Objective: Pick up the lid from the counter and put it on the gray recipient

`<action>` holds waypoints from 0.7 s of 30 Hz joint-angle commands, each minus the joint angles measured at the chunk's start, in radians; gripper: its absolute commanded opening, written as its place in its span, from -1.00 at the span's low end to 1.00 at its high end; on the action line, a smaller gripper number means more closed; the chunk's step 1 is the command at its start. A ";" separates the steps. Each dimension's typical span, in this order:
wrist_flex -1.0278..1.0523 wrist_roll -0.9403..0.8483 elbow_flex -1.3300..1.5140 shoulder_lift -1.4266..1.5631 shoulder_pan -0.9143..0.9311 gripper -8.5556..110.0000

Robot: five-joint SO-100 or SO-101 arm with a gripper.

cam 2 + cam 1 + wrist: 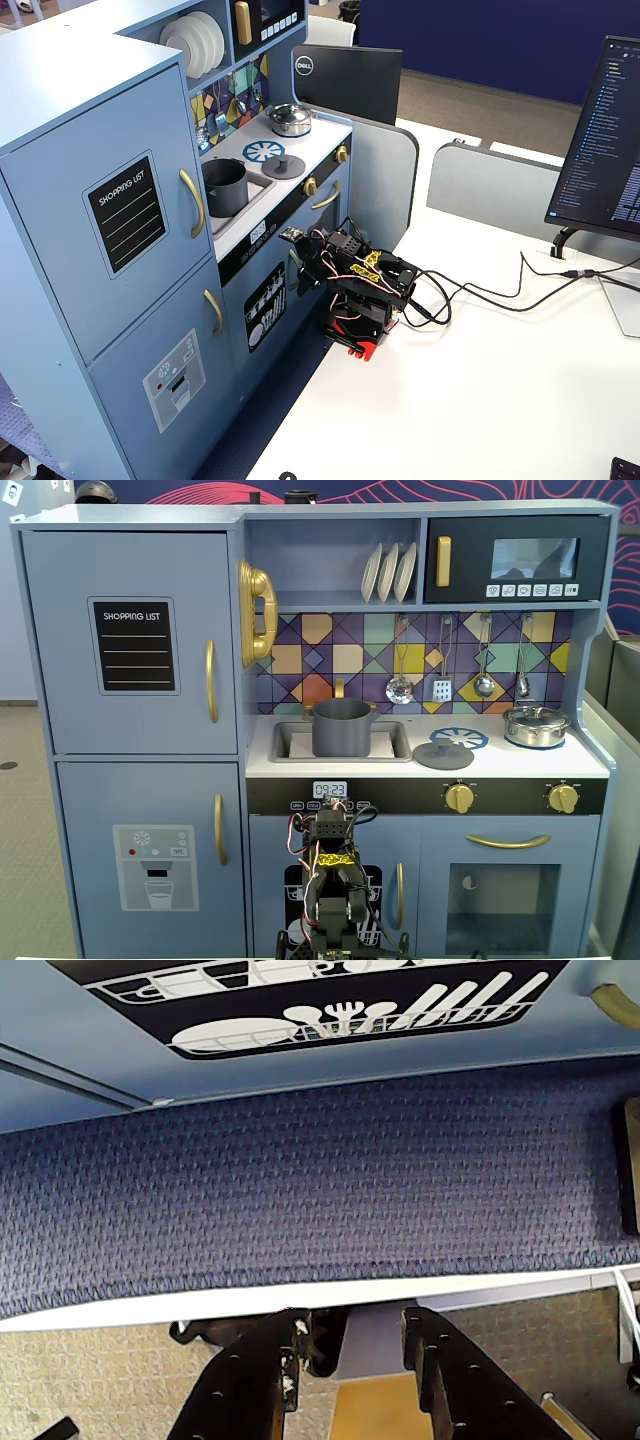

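Note:
The dark-gray lid with its small knob lies flat on the pale counter, just right of the sink, partly over the burner print. In the sink stands the gray recipient, uncovered. Both fixed views show them; in the one from the side the lid sits right of the gray recipient. My folded arm rests well below counter height in front of the kitchen. The gripper is open and empty, pointing down at blue carpet and the table's white edge.
A shiny silver pot with its own lid stands at the counter's right end. Utensils hang on the back wall above the counter. A white table carries my base, cables and a monitor.

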 commanded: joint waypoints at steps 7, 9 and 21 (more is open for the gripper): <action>0.179 0.014 0.005 -0.006 0.008 -0.86; 0.179 0.014 0.005 -0.006 0.008 -0.86; 0.081 -0.020 -0.672 -0.528 -0.002 -0.86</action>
